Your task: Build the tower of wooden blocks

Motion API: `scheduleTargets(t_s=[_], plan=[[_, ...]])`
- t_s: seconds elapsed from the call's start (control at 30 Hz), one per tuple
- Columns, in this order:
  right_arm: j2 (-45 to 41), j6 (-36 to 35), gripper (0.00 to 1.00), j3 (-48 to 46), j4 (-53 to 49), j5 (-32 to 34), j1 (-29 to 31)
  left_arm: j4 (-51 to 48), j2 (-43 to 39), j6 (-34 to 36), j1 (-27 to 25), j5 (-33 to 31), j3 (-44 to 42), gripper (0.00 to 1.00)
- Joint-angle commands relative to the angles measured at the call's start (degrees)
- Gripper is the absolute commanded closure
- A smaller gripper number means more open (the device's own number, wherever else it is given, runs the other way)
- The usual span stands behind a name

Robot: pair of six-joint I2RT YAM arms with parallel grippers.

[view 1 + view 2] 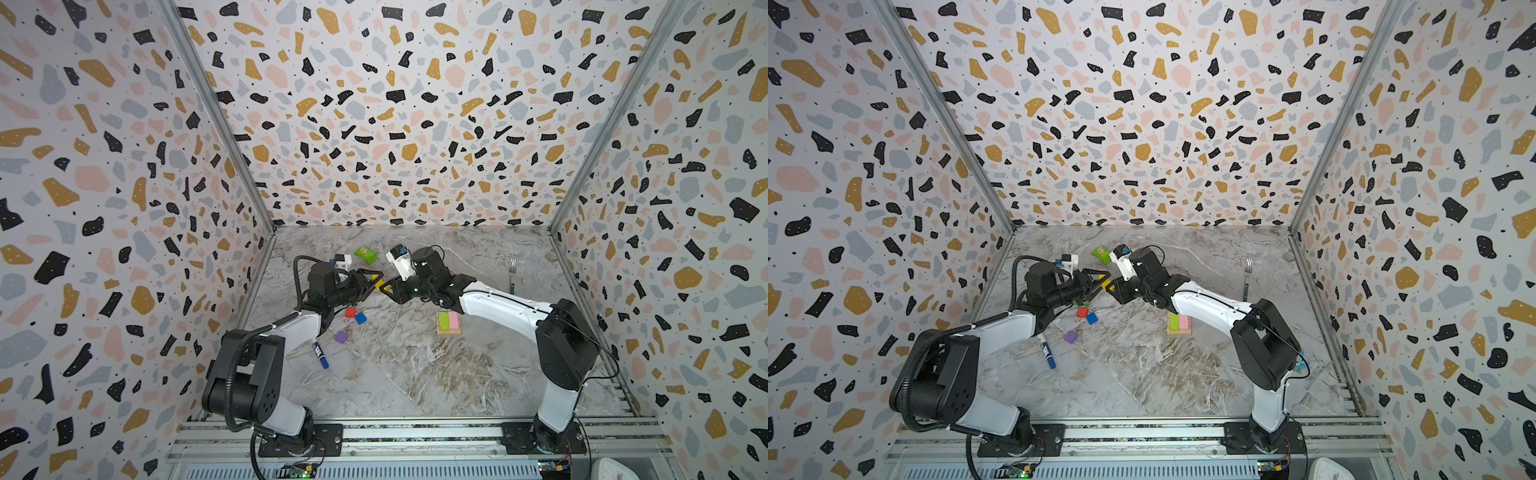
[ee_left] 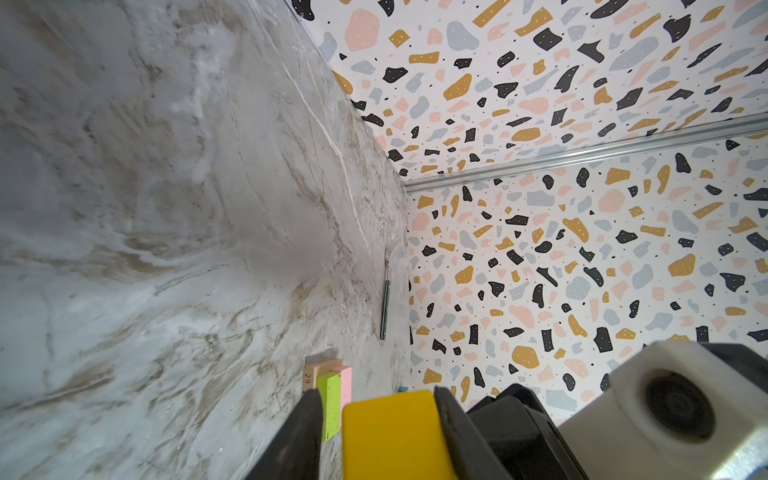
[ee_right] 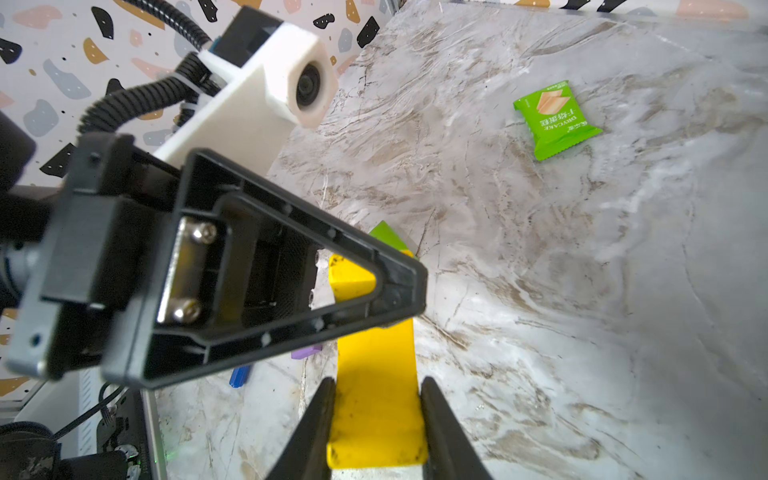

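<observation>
A yellow block (image 1: 379, 284) (image 3: 376, 382) hangs above the table at mid-back, between both arms. My right gripper (image 3: 377, 380) (image 1: 386, 289) is shut on one end of it. My left gripper (image 2: 377, 395) (image 1: 376, 280) has its jaws around the other end, one finger against the yellow block (image 2: 395, 436) and a narrow gap at the other. The tower (image 1: 449, 323) (image 2: 328, 382) is a tan base with a lime and a pink bar on it, right of centre. On the table near the left arm lie a red cube (image 1: 351, 312), a blue cube (image 1: 360, 318) and a purple cube (image 1: 340, 337). A green block (image 3: 384, 235) peeks out beyond the left gripper's finger.
A blue-capped marker (image 1: 321, 354) lies beside the left forearm. A green packet (image 1: 366, 254) (image 3: 555, 120) lies at the back. A fork (image 1: 512, 274) (image 2: 386, 291) lies along the right wall. Patterned walls close in three sides.
</observation>
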Motion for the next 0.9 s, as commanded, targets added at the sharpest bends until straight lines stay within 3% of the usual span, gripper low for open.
scheduleTargets(t_s=[0.0, 0.53, 0.87], plan=[[-1.15, -1.28, 0.82, 1.53, 0.06, 0.13, 0.41, 1.84, -0.48, 0.42, -0.25, 1.21, -0.28, 0.6], [-0.25, -1.76, 0.79, 1.76, -0.71, 0.78, 0.67, 0.75, -1.02, 1.17, -0.25, 1.21, 0.07, 0.72], [-0.35, -1.26, 0.67, 3.19, -1.7, -1.23, 0.34, -3.56, -1.25, 4.99, -0.25, 1.18, 1.85, 0.82]])
